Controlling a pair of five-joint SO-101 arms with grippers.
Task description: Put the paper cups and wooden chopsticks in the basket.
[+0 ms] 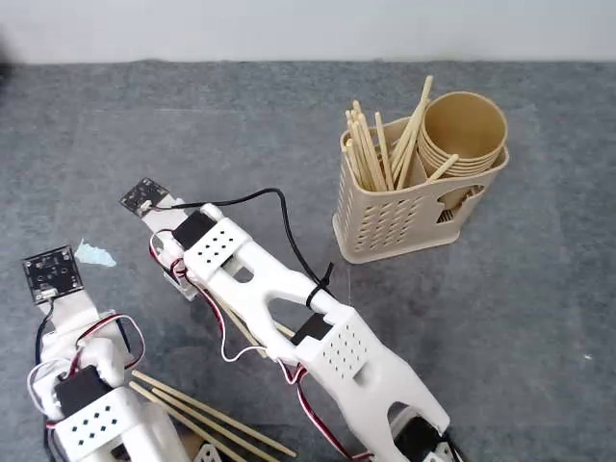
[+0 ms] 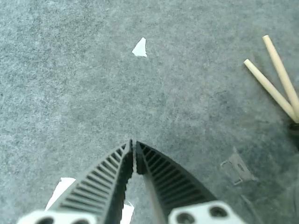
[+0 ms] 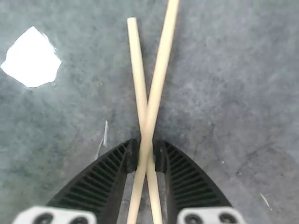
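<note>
The right gripper point(image 3: 145, 151) is clamped on two crossed chopsticks point(image 3: 148, 93), with its jaws pressed against them from either side. Their long axis runs straight out ahead of the fingertips, along the gripper's own line. They cross just beyond the tips, their far ends spread apart over the table point(image 3: 243, 93), and their near ends pass back under the gripper. A white scrap point(image 3: 32, 57) lies ahead and off to one side, apart from them.

The basket point(image 1: 385, 226) stands well apart from this gripper, farther out across the table, upright with its mouth open. A bundle of sticks point(image 1: 371, 154) stands in the compartment nearer the gripper, and a stack of cups point(image 1: 467, 130) sits in the farther one. Of the two arms, the right is the nearer to the basket.

The coming move seems to turn on that axis. Sticks held flat would have to be tipped end-down to enter the mouth, and being crossed they could swivel in the grip.

The left gripper point(image 2: 134, 145) is closed on nothing, its tips meeting above the table. The two crossed chopsticks point(image 2: 271, 84) lie off to one side, apart from the tips.

No brand, label or writing can be read. The small boards point(image 1: 50, 271) on the wrists show no legible print.
</note>
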